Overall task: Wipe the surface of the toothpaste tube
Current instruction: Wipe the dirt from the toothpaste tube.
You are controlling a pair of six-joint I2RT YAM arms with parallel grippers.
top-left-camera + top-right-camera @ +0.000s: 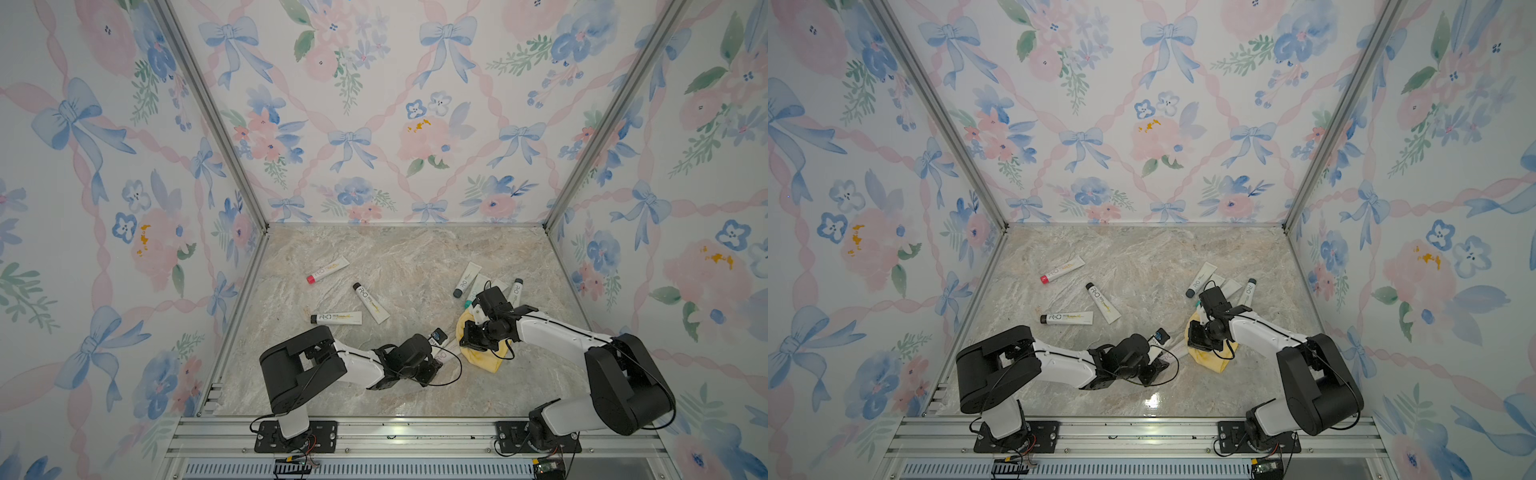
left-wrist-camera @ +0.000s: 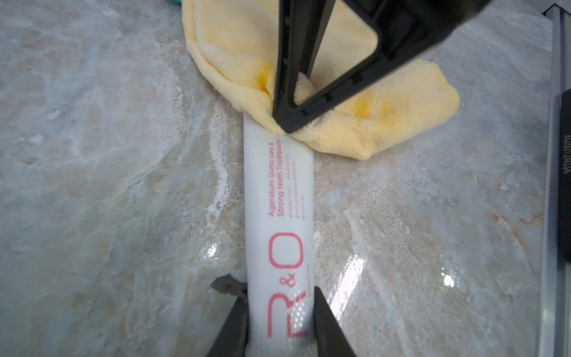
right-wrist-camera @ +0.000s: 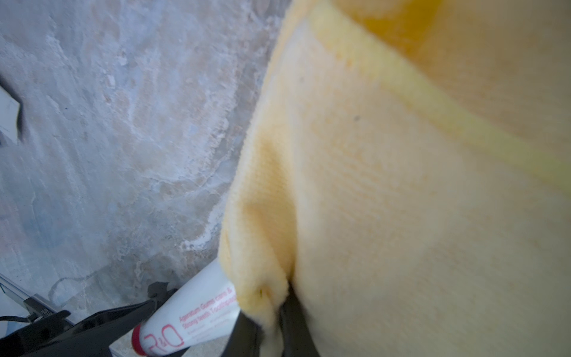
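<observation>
The white plastic toothpaste tube with pink lettering (image 2: 279,216) lies lengthwise between the two arms, low on the near middle of the grey-beige marble-patterned tabletop (image 2: 123,154); whether it rests on it or hangs just above, I cannot tell. It looks light, with a glossy skin likely to slip and soft walls that would dent under a hard squeeze. The firmest hold is probably by the pink cap, where the body is rounder and stiffer. There the left gripper (image 2: 276,293) has its jaws pinching the tube from both sides. The flat far end goes under a pale yellow microfibre cloth (image 2: 386,117), which the right gripper (image 3: 272,327) pinches in a bunched fold. Other tubes (image 1: 371,303) lie well apart.
</observation>
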